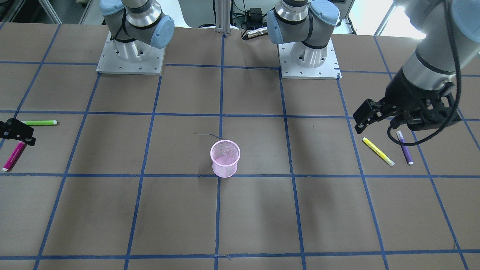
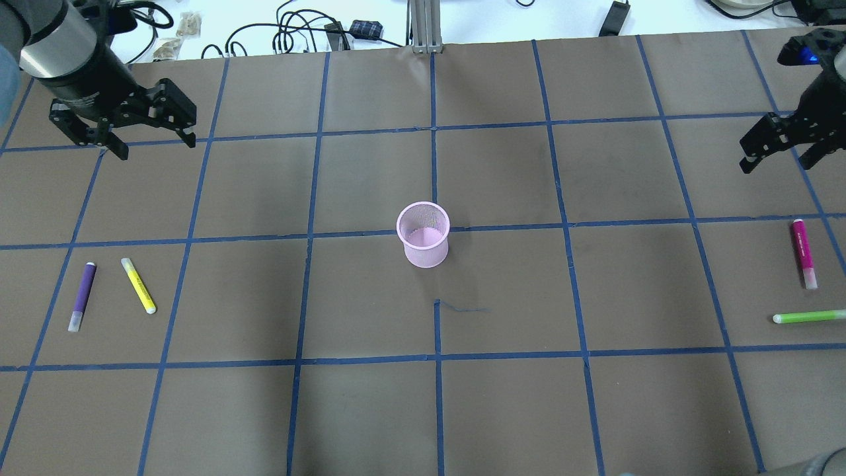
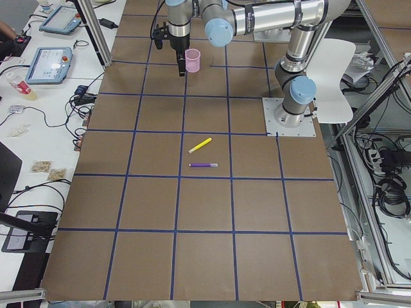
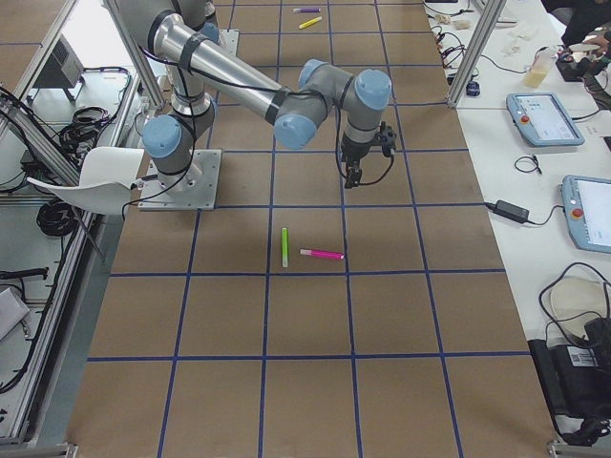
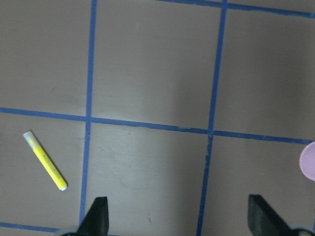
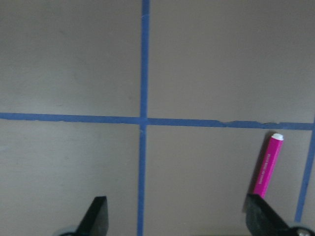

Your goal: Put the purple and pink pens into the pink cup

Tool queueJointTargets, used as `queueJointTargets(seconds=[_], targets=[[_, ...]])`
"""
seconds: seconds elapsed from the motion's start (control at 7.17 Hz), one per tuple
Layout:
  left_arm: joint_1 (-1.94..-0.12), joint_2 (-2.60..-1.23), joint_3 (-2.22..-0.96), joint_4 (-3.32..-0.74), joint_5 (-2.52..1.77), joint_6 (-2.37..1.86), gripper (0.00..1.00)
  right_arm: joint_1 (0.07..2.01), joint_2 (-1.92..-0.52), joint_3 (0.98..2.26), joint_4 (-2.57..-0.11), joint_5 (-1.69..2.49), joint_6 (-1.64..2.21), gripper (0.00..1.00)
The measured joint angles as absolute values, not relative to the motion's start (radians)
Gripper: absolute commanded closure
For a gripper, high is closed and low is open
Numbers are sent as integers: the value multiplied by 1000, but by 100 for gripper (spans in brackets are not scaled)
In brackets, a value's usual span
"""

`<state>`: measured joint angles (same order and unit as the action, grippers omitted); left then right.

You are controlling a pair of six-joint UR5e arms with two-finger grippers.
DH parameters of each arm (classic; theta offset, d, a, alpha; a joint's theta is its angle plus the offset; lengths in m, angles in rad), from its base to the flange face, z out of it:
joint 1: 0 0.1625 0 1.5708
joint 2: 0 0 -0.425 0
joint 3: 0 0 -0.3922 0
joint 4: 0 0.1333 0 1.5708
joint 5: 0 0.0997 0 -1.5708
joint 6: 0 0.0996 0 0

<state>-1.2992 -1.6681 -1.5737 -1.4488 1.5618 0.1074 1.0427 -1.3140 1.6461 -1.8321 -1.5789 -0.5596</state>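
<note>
Both tools are empty, jaws spread wide: the left gripper (image 2: pixel 156 149) and the right gripper (image 2: pixel 776 165) hover over bare table, touching nothing. The purple pen (image 2: pixel 82 297) lies flat on the robot's left side, just beside a yellow pen (image 2: pixel 138 285) but not touching it. The pink pen (image 2: pixel 804 254) lies flat at the far right, near a green pen (image 2: pixel 809 317). The pink cup (image 2: pixel 423 235) stands upright at table centre, empty and well apart from both pens.

Nothing is picked yet. The right wrist view has the pink pen off toward one finger, not between the jaws; the left wrist view shows the yellow pen and part of the pink cup.

Handling guess: the pens look light and stiff, with smooth round barrels that are likely to roll or slip, so pinch mid-barrel, across the width. The mesh cup looks light too and may tip if a pen knocks the rim.
</note>
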Motion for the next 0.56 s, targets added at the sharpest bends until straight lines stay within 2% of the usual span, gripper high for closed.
queueJointTargets(seconds=[0.56], targets=[[-1069, -1832, -1585, -1283, 1564, 262, 0, 897, -1107, 1650, -2026, -1628, -733, 0]])
